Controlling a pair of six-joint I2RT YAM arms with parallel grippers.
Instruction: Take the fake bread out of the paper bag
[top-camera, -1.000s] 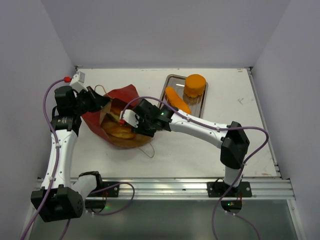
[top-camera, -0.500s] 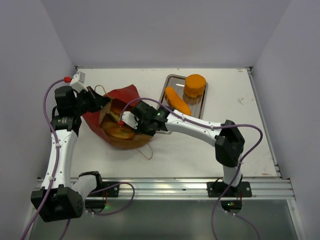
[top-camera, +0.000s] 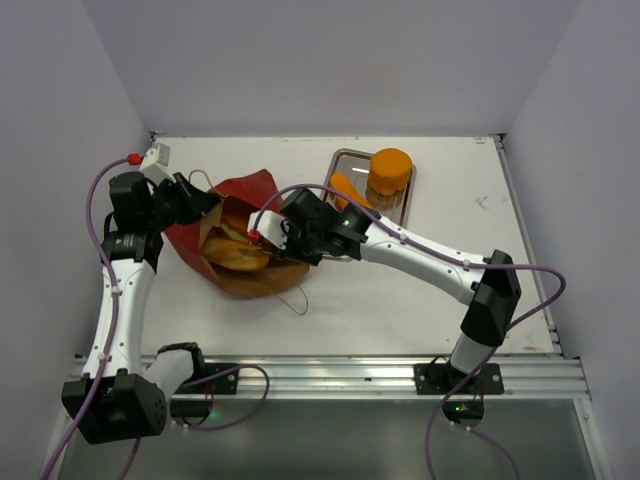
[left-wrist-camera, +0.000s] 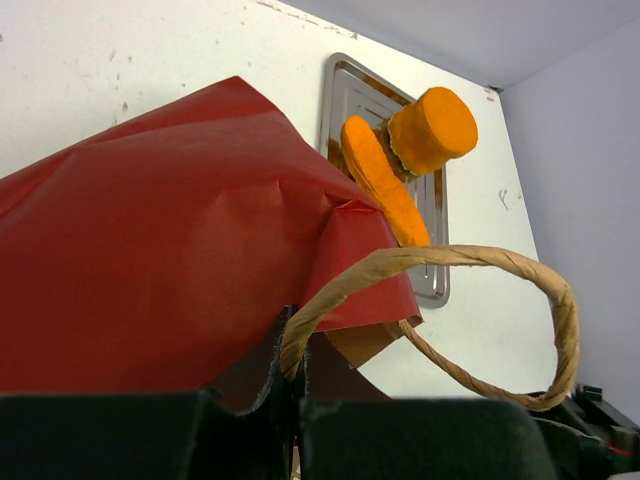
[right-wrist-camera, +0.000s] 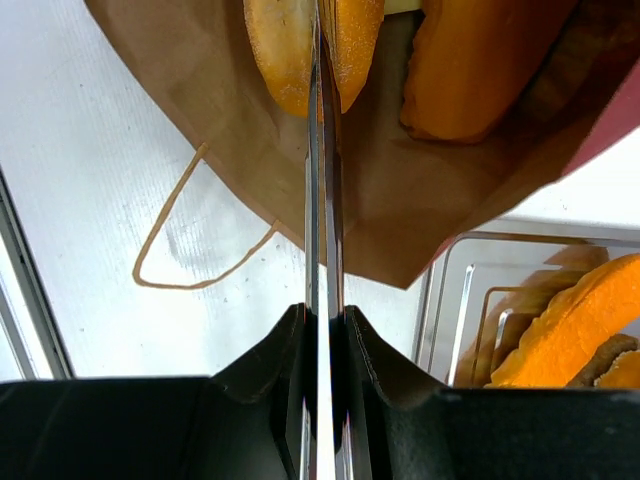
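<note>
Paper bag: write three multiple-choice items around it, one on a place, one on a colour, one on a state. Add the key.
1. In the top view, the tray lies where from the bag?
A. to its right
B. to its left
C. under it

2. The bag's outside is:
A. blue
B. red
C. green

3. The left gripper is:
A. open over the tray
B. shut on a bun
C. shut on the bag's edge

Key:
1 A, the tray sits right of the bag on the table.
2 B, the paper is red outside and brown inside.
3 C, the left wrist view shows it closed on the paper by the handle.
</note>
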